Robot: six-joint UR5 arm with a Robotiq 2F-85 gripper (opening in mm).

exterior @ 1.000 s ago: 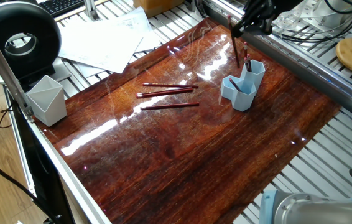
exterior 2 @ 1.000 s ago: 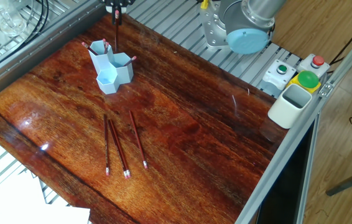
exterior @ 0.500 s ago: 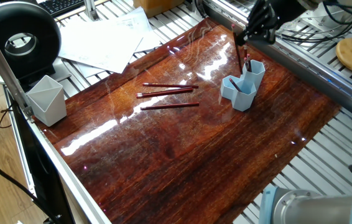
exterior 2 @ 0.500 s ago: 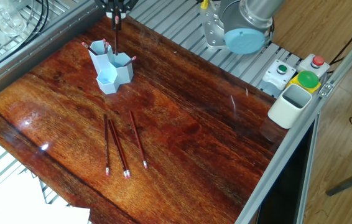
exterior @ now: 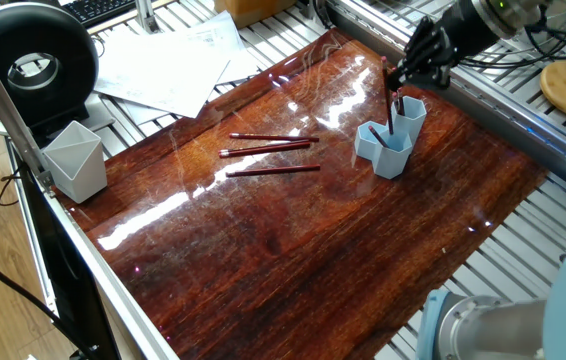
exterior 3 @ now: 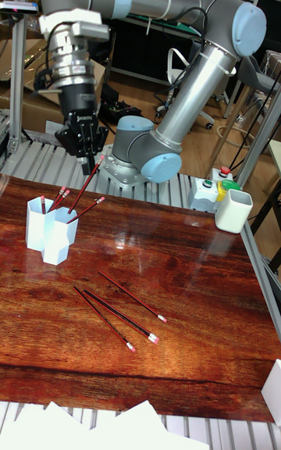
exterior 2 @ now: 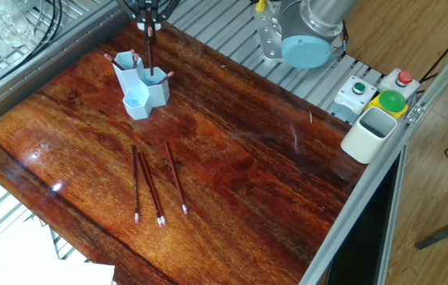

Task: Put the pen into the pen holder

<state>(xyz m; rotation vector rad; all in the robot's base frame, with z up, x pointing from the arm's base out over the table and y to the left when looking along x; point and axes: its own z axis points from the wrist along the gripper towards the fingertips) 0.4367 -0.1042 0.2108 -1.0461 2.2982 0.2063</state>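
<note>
Wooden table point(exterior: 293, 240) seen from three sides, with a small light blue pen holder point(exterior: 391, 140) of joined six-sided tubes as the landmark. Directly above the holder, a black two-finger gripper point(exterior 3: 86, 149), fingers pressed together on the upper end of a dark red pen point(exterior 3: 84, 184). Compared with one second ago, shifted across over the holder and brought lower. The pen's lower end was then beside and above the tall tube; it now dips below the rim of one of the tubes, though exactly which one is hard to tell. Pen leaning rather than upright in the tall view, with its top tipped away from the holder's tallest tube. Most of the shaft above the rim, not yet released. Already standing in the holder: a few other pens point(exterior 3: 55, 200) with pink ends up. Well apart from the holder, out on the open wood: four loose pens point(exterior: 268, 150) lying roughly parallel, unmoved over the last second. Far from the holder, at the table's edge, a larger grey cup point(exterior: 75, 160), empty as far as can be seen. Judged from this: insertion under way and nearly done for this pen, with only a little more lowering and a release left, and four more pens waiting.
</note>
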